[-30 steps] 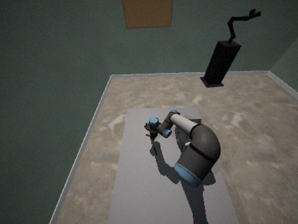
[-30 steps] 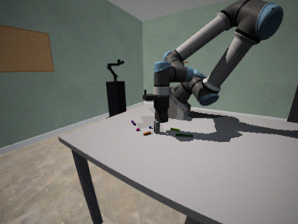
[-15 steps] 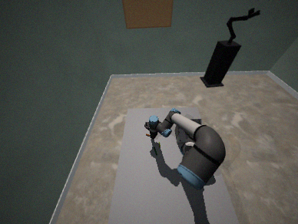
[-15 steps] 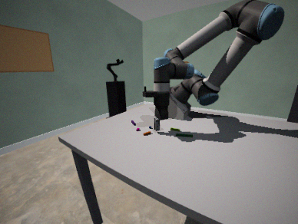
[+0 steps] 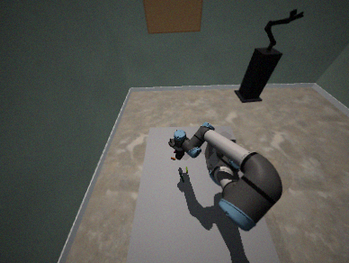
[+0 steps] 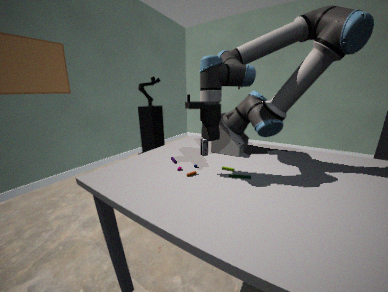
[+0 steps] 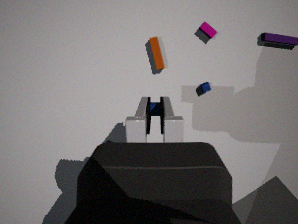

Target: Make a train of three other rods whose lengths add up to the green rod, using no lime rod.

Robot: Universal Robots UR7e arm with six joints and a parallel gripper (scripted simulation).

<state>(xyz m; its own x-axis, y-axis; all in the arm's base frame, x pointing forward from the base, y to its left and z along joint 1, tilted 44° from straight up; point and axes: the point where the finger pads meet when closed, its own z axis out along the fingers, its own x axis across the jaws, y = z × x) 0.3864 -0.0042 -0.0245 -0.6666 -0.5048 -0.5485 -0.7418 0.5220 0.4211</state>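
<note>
My gripper (image 7: 155, 108) is shut on a small blue rod (image 7: 154, 106) and holds it above the table; it also shows in the exterior view (image 6: 204, 146). Below it on the table lie an orange rod (image 7: 156, 54), a second blue rod (image 7: 204, 87), a magenta rod (image 7: 206, 30) and a purple rod (image 7: 277, 40). In the exterior view the orange rod (image 6: 191, 173), magenta rod (image 6: 179, 169), purple rod (image 6: 173, 160) and loose blue rod (image 6: 196, 166) lie left of the green rod (image 6: 241, 176). The green rod lies flat, apart from the others.
A lime rod (image 6: 228, 169) lies just behind the green rod. The arm's base (image 6: 230, 140) stands on the table behind the rods. A black pedestal with a small arm (image 6: 151, 125) stands on the floor beyond the table.
</note>
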